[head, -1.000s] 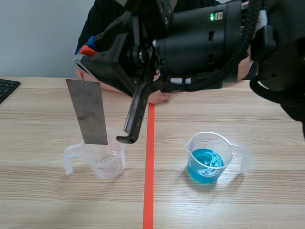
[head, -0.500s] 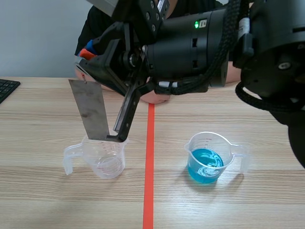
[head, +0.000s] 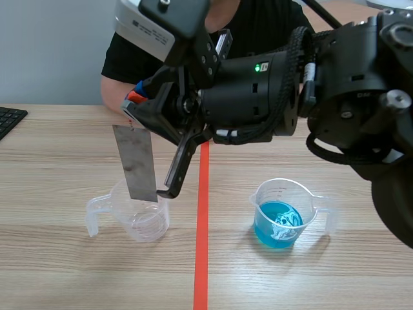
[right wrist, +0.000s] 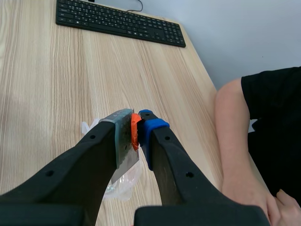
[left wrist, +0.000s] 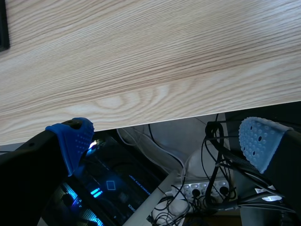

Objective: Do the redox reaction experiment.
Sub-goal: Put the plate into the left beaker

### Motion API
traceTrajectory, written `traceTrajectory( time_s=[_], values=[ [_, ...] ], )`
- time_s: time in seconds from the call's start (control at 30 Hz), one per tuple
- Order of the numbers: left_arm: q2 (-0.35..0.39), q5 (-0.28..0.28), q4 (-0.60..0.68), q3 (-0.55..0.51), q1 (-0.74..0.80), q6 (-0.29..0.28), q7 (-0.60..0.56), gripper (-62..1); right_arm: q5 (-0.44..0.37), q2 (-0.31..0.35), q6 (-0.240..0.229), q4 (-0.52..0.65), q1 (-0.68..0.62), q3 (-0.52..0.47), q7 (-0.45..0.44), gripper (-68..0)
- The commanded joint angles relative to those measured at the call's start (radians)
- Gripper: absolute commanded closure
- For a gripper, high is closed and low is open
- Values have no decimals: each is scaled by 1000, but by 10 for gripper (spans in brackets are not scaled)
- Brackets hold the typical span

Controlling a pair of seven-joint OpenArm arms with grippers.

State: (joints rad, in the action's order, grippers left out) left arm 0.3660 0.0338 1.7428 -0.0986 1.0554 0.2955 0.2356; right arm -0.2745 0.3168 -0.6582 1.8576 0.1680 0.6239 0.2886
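Note:
My right gripper [head: 133, 104] reaches across from the right and is shut on a small orange piece with a grey metal plate [head: 139, 163] hanging from it. The plate hangs upright over an empty clear beaker [head: 139, 218], its lower edge at the beaker's mouth. In the right wrist view the plate [right wrist: 125, 143] hangs from the orange piece pinched in the right gripper [right wrist: 136, 125], with the beaker [right wrist: 123, 181] below it. A second beaker holding blue liquid [head: 280, 216] stands right of the red tape line. My left gripper [left wrist: 164, 136] is open past the table's edge, holding nothing.
A person in black sits across the table [head: 64, 155], an arm [right wrist: 235, 136] resting near the plate. A black keyboard [right wrist: 117, 21] lies on the far side of the empty beaker from my right gripper. Cables and a power strip [left wrist: 202, 190] lie under the table edge.
The right arm has carried the plate to the right and a little lower, from beside the empty beaker's handle to over its mouth. Both beakers stayed put.

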Motion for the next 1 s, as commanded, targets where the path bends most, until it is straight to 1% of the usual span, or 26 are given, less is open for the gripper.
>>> traceTrajectory(
  time_s=[0.0,0.2,0.4,0.57,0.7,0.83,0.9,0.97],
  values=[
    [-5,-1,12,3,11,5,-6,-623,3,-23,8,-10,15,-5,-26,-17],
    [-5,0,12,11,11,5,-6,-623,32,-61,8,-83,46,12,-41,-17],
    [-5,0,12,16,11,5,-6,-623,53,-63,8,-166,93,68,-84,-17],
    [-5,0,12,16,11,5,-7,-623,108,-80,8,-226,98,85,-121,-17],
    [-5,0,12,16,11,5,-7,-623,157,-108,7,-269,98,89,-124,-17],
    [-5,0,12,16,11,5,-6,-623,187,-112,7,-283,98,103,-123,-20],
    [-5,0,12,16,11,5,-6,-623,193,-112,3,-283,98,109,-123,-46],
    [-5,0,12,16,11,5,-6,-623,193,-112,-7,-283,98,111,-123,-94]
  ],
)
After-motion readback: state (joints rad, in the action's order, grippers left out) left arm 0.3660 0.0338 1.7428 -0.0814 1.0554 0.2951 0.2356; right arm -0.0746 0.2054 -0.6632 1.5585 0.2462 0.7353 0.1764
